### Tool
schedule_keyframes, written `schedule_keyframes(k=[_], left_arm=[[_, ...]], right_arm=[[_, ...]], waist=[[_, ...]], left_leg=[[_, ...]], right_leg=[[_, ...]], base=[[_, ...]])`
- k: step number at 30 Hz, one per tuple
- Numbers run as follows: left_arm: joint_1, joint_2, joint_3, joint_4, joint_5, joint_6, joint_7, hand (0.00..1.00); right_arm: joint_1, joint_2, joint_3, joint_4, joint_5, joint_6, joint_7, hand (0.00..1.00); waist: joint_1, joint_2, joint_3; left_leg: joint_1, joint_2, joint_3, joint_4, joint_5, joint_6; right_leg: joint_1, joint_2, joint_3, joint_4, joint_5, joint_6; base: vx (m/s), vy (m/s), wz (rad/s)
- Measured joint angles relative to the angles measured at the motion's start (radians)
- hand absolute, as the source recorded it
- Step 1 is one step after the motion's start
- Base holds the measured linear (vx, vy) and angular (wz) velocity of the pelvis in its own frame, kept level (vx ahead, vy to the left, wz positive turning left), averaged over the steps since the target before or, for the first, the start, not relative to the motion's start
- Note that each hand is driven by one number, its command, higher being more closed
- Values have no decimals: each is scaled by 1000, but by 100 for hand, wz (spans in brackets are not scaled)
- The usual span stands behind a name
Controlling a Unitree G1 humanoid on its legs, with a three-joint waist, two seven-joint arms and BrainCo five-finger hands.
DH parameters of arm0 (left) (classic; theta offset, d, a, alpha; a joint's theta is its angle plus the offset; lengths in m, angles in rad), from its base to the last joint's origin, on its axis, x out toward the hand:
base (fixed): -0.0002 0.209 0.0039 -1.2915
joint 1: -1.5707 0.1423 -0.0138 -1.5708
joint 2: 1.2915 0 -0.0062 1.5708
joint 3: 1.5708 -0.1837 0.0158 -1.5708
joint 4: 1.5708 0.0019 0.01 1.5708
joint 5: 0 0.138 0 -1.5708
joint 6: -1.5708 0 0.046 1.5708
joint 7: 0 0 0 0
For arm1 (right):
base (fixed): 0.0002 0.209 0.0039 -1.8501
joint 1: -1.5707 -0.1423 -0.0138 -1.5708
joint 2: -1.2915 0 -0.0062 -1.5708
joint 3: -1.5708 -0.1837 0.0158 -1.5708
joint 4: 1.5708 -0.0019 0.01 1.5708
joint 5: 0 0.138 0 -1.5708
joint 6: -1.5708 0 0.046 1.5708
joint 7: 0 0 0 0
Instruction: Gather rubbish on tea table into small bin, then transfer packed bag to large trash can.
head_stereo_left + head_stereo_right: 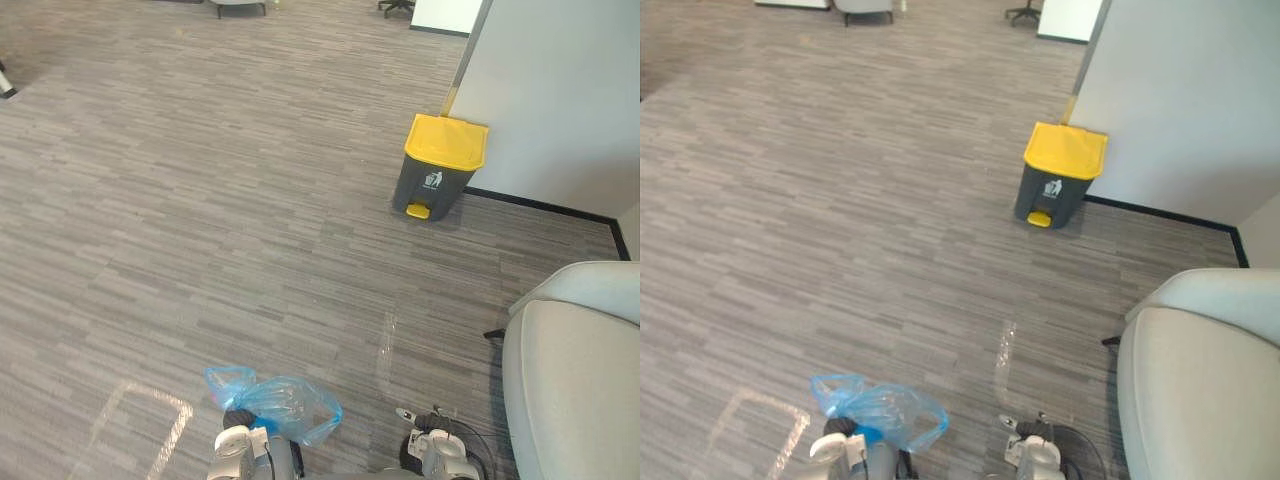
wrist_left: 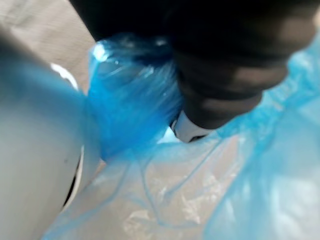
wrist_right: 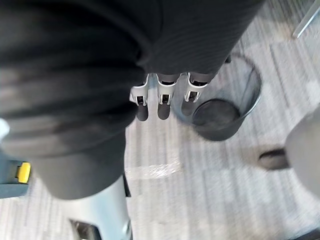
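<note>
**Bag in left hand; large can well ahead**

My left hand [image 1: 236, 446] is closed on the blue bag [image 1: 285, 405]. In the left wrist view, the bag's gathered neck is bunched tight against my curled fingers. The bag sits low over the grey carpet [image 1: 200, 200]. The large trash can [image 1: 438, 170], yellow lid down, stands well ahead to my right by the wall [image 1: 560, 90]. My right hand [image 3: 160, 97] hangs with fingers straight and empty. The small black bin [image 3: 220, 131] stands on the floor past them.

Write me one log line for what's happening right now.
left hand: grips blue bag | right hand: open, empty | trash can: ahead by wall, yellow lid down | small bin: on floor
</note>
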Motion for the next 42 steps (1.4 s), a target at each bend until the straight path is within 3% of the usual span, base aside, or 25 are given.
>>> schedule_keyframes(k=[2,4,5,7,9,10,12,14,16,17,19,20,22,24,25,26,27,30,31,33,35,37,39,41,42], left_arm=[[-8,4,1,-1,0,-2,1,100],[-13,9,1,12,0,1,1,100],[-5,10,0,15,0,2,1,100],[0,9,-6,27,0,2,1,100],[-2,15,-12,41,-1,4,2,100],[-12,17,-19,51,-1,7,2,100],[-12,18,-18,59,-3,9,2,100],[-12,10,-19,71,-19,8,2,100],[-16,2,-21,82,-19,8,1,100],[-19,2,-41,101,-18,8,0,100],[-15,1,-51,108,-18,8,-4,100],[-10,4,-49,103,-18,8,-2,100],[-5,0,-51,99,-18,8,-2,100],[-1,0,-52,66,-18,8,-4,100],[11,-1,-46,42,-19,6,-3,100],[13,-1,-47,36,-19,5,-4,100],[18,0,-47,23,-19,4,-4,100],[23,-1,-39,-14,-21,0,-3,100],[23,-2,-40,-17,-21,0,-3,100],[26,0,-34,-14,-22,-2,-3,100],[16,13,-29,-15,-21,-3,0,100],[20,9,-29,-5,-20,2,-1,100],[20,10,-33,-6,-19,2,0,100],[33,12,-55,-6,-19,2,1,100],[33,16,-60,-5,-19,3,1,100]], right_arm=[[4,9,-8,-5,0,1,-1,0],[-2,11,-18,-8,-1,1,-2,0],[-5,10,-12,-13,-4,0,-2,0],[-3,9,2,-13,-4,-1,-2,0],[1,4,12,-9,-5,1,-1,0],[15,6,17,-14,-5,-1,-3,0],[19,4,16,-33,-7,-2,-5,0],[19,4,12,-32,-8,-9,-4,0],[17,2,-3,-31,-9,-13,-4,0],[14,-7,-26,-10,-11,-13,-4,0],[5,-22,-35,1,-22,-10,-4,0],[-2,-22,-35,3,-39,-9,-4,0],[-2,-18,-31,3,-42,-8,-3,0],[5,-14,-6,3,-42,-5,-3,0],[-1,-12,20,2,-42,-5,-4,0],[-6,-11,30,2,-41,-5,-3,0],[-4,-6,40,3,-41,-4,-3,0],[0,8,38,2,-41,3,-4,0],[7,10,37,-5,-41,3,-4,0],[11,1,43,-4,-40,6,-4,0],[10,2,34,-3,-42,9,-4,0],[5,4,22,-3,-42,10,-4,0],[0,6,21,-12,-43,9,-3,0],[9,1,38,-14,-44,3,-2,0],[12,0,41,-13,-44,3,-1,0]], waist=[[-7,-16,-10],[5,-29,-10],[6,-30,-8],[6,-20,-2],[4,-18,7],[-13,-21,5],[-10,-27,8],[-18,-29,8],[-27,-31,7],[-42,-20,5],[-42,13,-10],[-43,20,-7],[-47,24,-7],[-43,29,-2],[-29,36,7],[-24,36,12],[-18,38,12],[0,28,17],[0,29,15],[5,31,4],[3,-19,-27],[4,-24,-28],[11,-25,-27],[8,-18,-23],[7,-14,-16]], left_leg=[[1,-16,23,10,-41,17],[27,-13,87,25,-70,42],[93,-14,139,1,-84,64],[183,-12,179,-56,-114,58],[238,-19,197,-93,-137,45],[268,-20,210,-115,-147,38],[330,-20,241,-153,-179,14],[402,-23,273,-211,-186,2],[428,-28,268,-231,-198,-18],[463,-39,201,-269,-213,-44],[485,-36,152,-303,-193,-37],[494,-35,128,-298,-174,-59],[460,-4,87,-145,-170,-66],[316,57,37,250,-101,-109],[231,97,36,473,-79,-97],[201,109,38,524,-95,-85],[152,117,43,555,-125,-61],[61,124,110,371,-180,-33],[54,99,112,154,-148,-26],[60,70,78,-4,-37,-36],[78,-1,105,-55,-53,-5],[91,-13,121,-53,-69,16],[162,-37,142,-101,-78,28],[273,-50,156,-168,-118,26],[299,-55,158,-184,-126,26]], right_leg=[[-11,-21,40,-6,38,-23],[-27,-42,80,24,92,2],[-66,-60,104,120,142,37],[-172,-64,120,339,226,57],[-279,-66,110,537,191,51],[-341,-64,63,606,155,38],[-415,-69,-56,585,104,6],[-436,-59,-215,368,77,-24],[-442,-35,-256,176,118,-30],[-413,-12,-267,92,194,-113],[-411,5,-280,104,161,-109],[-410,8,-285,136,123,-130],[-361,21,-291,129,84,-129],[-258,49,-283,48,79,-128],[-188,70,-253,1,64,-148],[-165,77,-235,-14,58,-151],[-126,77,-210,-39,49,-148],[-39,42,-149,-92,37,-108],[-11,23,-133,-107,24,-69],[14,9,-96,-112,-4,-17],[18,-48,-89,-150,53,-7],[23,-63,-71,-141,82,5],[10,-85,-33,-57,118,37],[-133,-98,27,314,182,105],[-188,-101,45,429,205,105]], base=[[363,247,-22],[338,250,-80],[246,170,-91],[196,129,-98],[142,59,-57],[189,14,-55],[182,-29,-56],[196,-88,-39],[369,-165,13],[496,-182,30],[371,-92,10],[468,-127,-2],[513,-172,3],[498,-84,-25],[413,26,-62],[377,93,-78],[357,117,-72],[373,177,-65],[395,252,-50],[406,297,-26],[498,297,10],[335,180,-4],[344,173,-25],[302,142,-24],[257,91,-9]])
